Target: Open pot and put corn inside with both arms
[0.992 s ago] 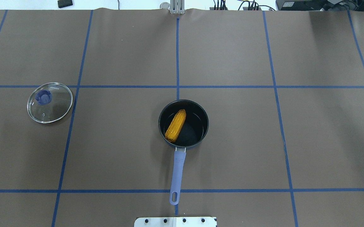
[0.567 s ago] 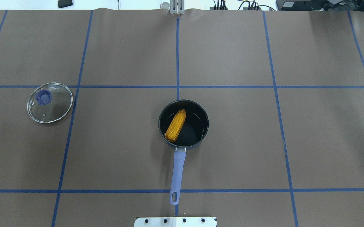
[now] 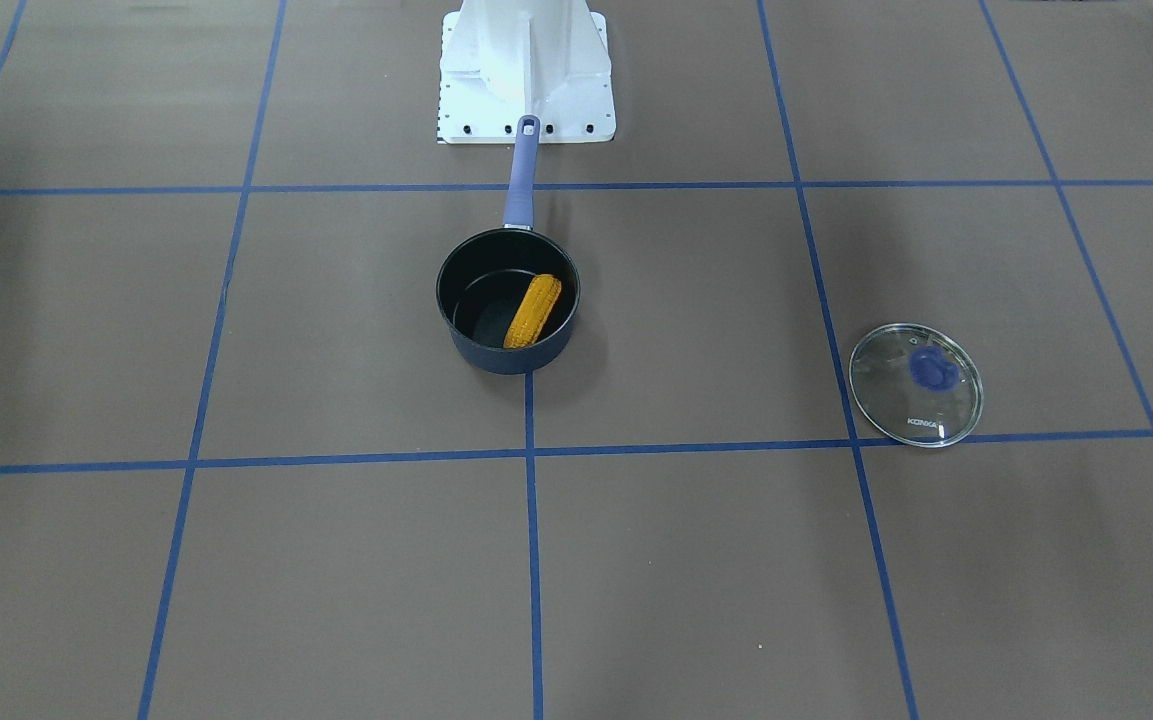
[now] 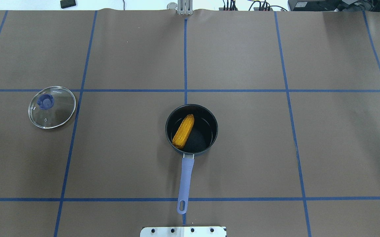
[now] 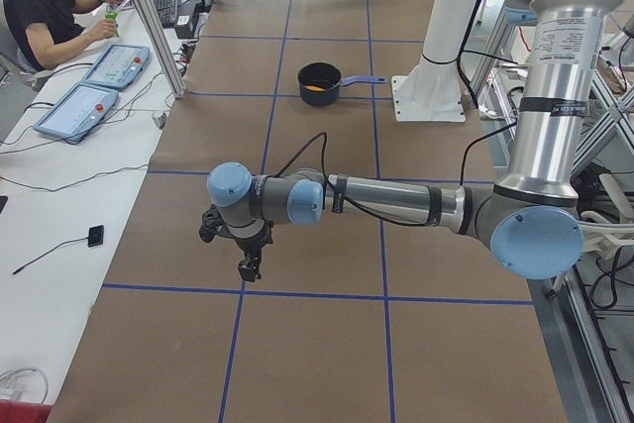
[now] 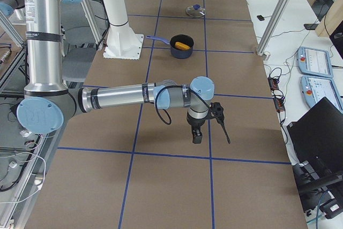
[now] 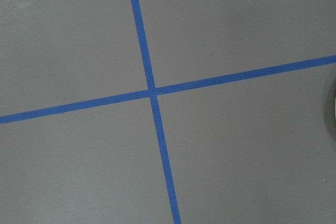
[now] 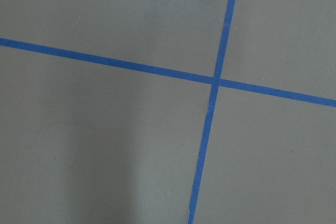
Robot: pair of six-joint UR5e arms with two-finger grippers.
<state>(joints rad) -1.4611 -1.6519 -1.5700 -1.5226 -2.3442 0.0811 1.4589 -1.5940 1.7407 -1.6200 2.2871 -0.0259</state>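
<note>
Left pincer and right pincer seem empty; corn lies in pot.

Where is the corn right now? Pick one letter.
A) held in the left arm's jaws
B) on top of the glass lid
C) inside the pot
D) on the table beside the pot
C: the corn lies inside the open pot, leaning against its wall, while the lid sits well apart from it.
</note>
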